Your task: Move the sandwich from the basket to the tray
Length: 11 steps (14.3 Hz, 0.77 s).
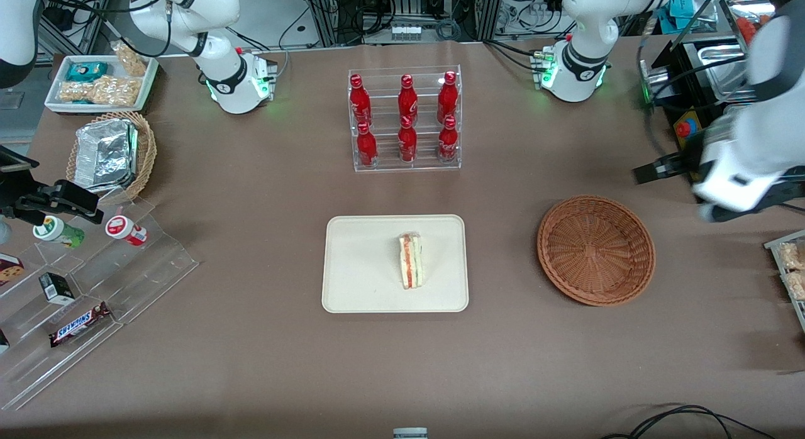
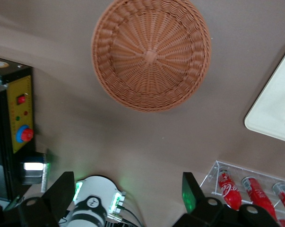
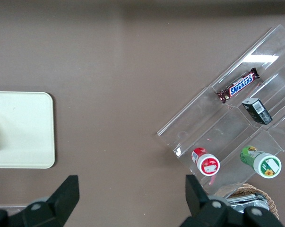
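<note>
"SNICKERS" on the candy bar

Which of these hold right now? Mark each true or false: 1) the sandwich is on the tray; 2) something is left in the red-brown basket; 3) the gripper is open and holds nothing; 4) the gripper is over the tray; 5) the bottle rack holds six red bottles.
1) True. The sandwich lies on the tray.
2) False. The basket has nothing in it; the left wrist view shows only bare weave.
3) True. The gripper has its fingers spread apart with nothing between them.
4) False. It is off at the working arm's end of the table, above the table near the basket, not over the tray.
5) True. The rack holds six red bottles, in two rows of three.
</note>
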Each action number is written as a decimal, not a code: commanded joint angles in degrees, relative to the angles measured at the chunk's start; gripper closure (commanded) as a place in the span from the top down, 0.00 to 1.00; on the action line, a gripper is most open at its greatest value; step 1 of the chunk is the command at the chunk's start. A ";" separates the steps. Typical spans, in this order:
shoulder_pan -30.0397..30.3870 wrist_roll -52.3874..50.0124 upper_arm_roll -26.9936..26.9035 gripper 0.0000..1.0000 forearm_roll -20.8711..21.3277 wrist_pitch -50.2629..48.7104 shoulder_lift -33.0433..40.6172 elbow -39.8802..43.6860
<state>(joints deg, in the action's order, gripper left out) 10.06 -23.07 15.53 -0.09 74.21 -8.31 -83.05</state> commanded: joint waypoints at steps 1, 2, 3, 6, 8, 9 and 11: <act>1.01 1.71 0.55 1.00 -0.97 -0.91 2.94 1.83; 1.01 2.41 0.55 1.00 -1.05 -0.04 4.51 1.58; 0.92 3.20 0.55 1.00 -0.53 0.84 5.23 1.49; -0.04 3.38 0.55 1.00 -0.18 0.85 8.30 -0.71; -1.18 3.38 0.55 1.00 -0.26 0.32 8.75 -0.62; -0.93 3.03 0.64 1.00 -0.35 0.15 8.75 -0.45; -1.88 2.94 -0.84 1.00 -0.44 0.14 8.66 -0.45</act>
<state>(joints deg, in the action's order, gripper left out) 9.10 -20.60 16.32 -0.47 74.37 -0.86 -82.25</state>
